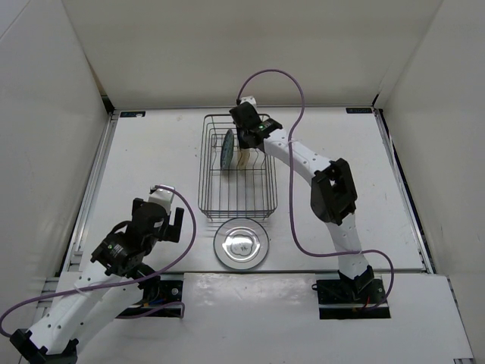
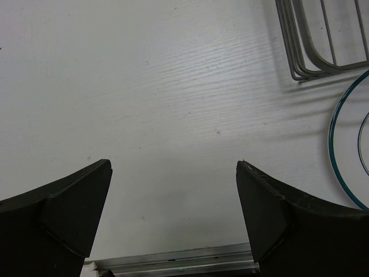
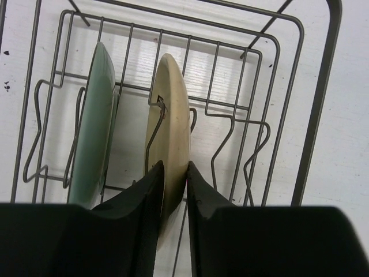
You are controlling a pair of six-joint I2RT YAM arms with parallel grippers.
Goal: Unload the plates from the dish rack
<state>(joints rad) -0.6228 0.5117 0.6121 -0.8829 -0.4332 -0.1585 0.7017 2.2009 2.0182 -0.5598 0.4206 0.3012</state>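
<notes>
Rack (image 1: 235, 199) holds teal plate (image 3: 95, 121), cream plate (image 3: 170, 109) upright; right gripper (image 3: 174, 167) pinching cream plate; left gripper (image 2: 173, 164) wide, empty.

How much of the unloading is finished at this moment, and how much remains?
Done: the clear glass plate lies on the table, outside the dish rack. In hand: the right end effector clamps the cream plate, upright in its slot. Left: that plate and the teal plate beside it.
</notes>
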